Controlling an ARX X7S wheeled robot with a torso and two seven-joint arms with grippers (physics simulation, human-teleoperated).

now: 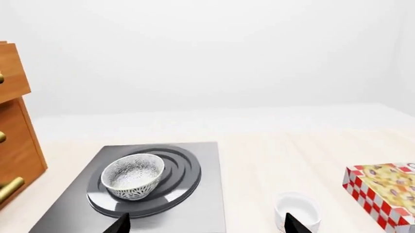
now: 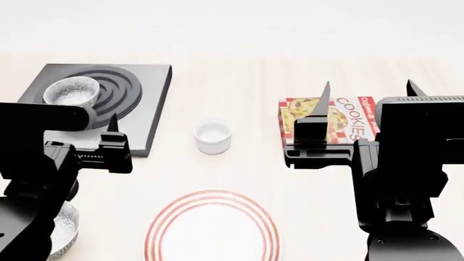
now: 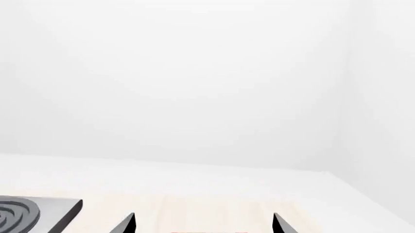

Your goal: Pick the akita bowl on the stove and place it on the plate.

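Observation:
The akita bowl point(image 2: 71, 91), white with a fine dark pattern, sits upright on the burner rings of the dark-grey stove point(image 2: 145, 109) at the far left. In the left wrist view the bowl point(image 1: 133, 175) stands a little ahead of my left gripper point(image 1: 207, 226), which is open and empty over the stove's point(image 1: 207, 194) near edge. The plate point(image 2: 212, 231), white with red rings, lies at the near middle. My right gripper point(image 2: 368, 87) is open and empty, raised over the right side; in its wrist view point(image 3: 203, 224) only a stove corner point(image 3: 45, 211) shows.
A small plain white cup point(image 2: 213, 136) stands between stove and cookie box. A cookie box point(image 2: 340, 117) lies at the right under the right arm. A second patterned bowl point(image 2: 62, 234) sits near left, partly hidden by my left arm. A wooden drawer cabinet point(image 1: 16, 145) stands beside the stove.

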